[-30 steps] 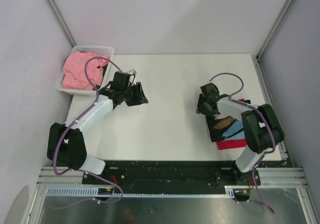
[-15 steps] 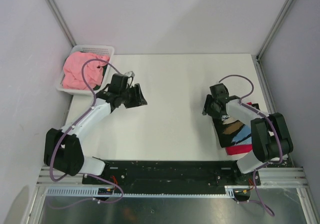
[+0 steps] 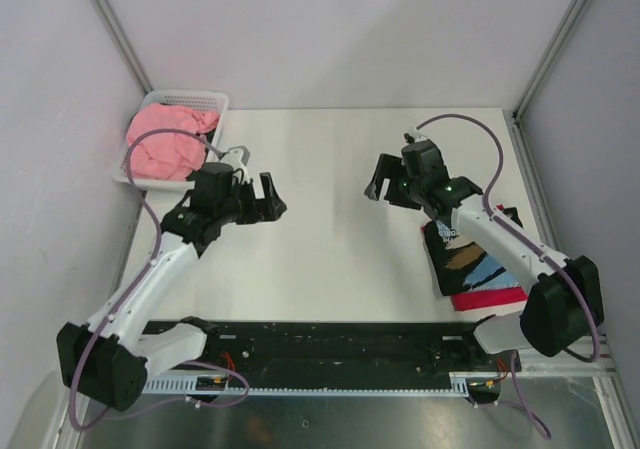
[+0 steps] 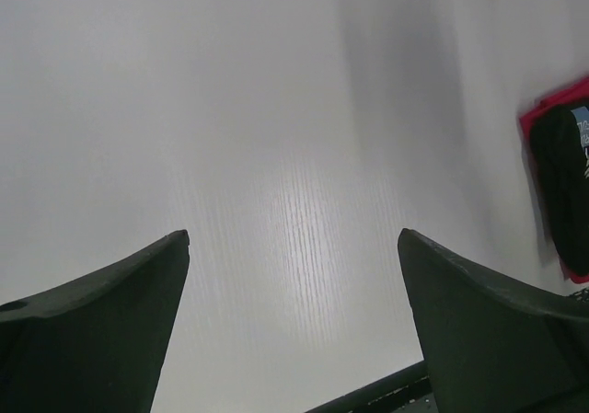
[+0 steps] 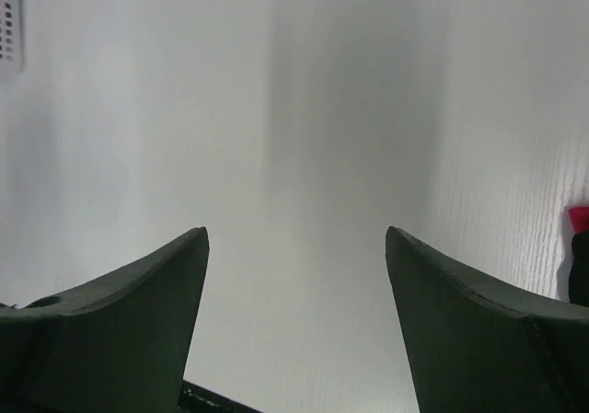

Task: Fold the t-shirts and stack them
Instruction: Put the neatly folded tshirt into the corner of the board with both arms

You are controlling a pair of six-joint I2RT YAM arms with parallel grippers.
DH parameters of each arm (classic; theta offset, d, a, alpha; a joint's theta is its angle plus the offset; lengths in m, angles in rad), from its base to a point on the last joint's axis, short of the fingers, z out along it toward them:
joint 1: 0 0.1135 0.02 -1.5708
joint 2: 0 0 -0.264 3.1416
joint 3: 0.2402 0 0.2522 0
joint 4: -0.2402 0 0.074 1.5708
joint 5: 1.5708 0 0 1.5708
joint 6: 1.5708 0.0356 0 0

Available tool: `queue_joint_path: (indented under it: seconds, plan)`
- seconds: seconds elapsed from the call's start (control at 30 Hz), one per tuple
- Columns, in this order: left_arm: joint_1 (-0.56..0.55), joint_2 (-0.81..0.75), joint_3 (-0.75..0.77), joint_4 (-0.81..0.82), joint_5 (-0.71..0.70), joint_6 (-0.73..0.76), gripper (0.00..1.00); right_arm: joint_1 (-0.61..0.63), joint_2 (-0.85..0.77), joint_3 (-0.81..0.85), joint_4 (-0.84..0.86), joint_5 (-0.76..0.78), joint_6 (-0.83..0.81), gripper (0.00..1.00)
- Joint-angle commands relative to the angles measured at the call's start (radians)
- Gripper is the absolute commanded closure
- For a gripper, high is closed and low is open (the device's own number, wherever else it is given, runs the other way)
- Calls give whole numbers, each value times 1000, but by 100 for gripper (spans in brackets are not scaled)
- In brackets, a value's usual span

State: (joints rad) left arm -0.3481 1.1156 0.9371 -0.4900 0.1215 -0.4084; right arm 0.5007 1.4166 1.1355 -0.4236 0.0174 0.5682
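Note:
A folded black t-shirt [image 3: 468, 259] with a tan-and-blue print lies on a folded crimson t-shirt [image 3: 492, 298] at the table's near right. The same stack shows at the right edge of the left wrist view, black t-shirt [image 4: 563, 188] over a crimson rim [image 4: 545, 115]. The salmon pink t-shirt [image 3: 168, 147] sits crumpled in the white basket [image 3: 196, 99] at far left. My left gripper [image 3: 270, 197] [image 4: 293, 234] hangs open over bare table right of the basket. My right gripper [image 3: 384, 185] [image 5: 296, 230] is open over bare table, up and left of the stack, holding nothing.
The white table [image 3: 330, 239] is walled by grey panels on the left, back and right. A black rail [image 3: 330, 344] with both arm bases runs along the near edge. A purple cable loops above each arm.
Both grippers have opened wider. The right gripper has left the black t-shirt and swung up and left toward the table's middle. The left arm has drawn its elbow back toward the near left, its gripper shifting little.

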Motion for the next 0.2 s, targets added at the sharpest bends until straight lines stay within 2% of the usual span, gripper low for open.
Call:
queue_joint_path:
  seconds: [0.0, 0.17]
  plan:
    - [6, -103, -40, -4, -65, 48, 1, 19, -76, 29, -42, 15, 39, 15]
    - [6, -131, -74, -5, -79, 50, 1, 32, -110, 28, -69, 40, 42, 11]
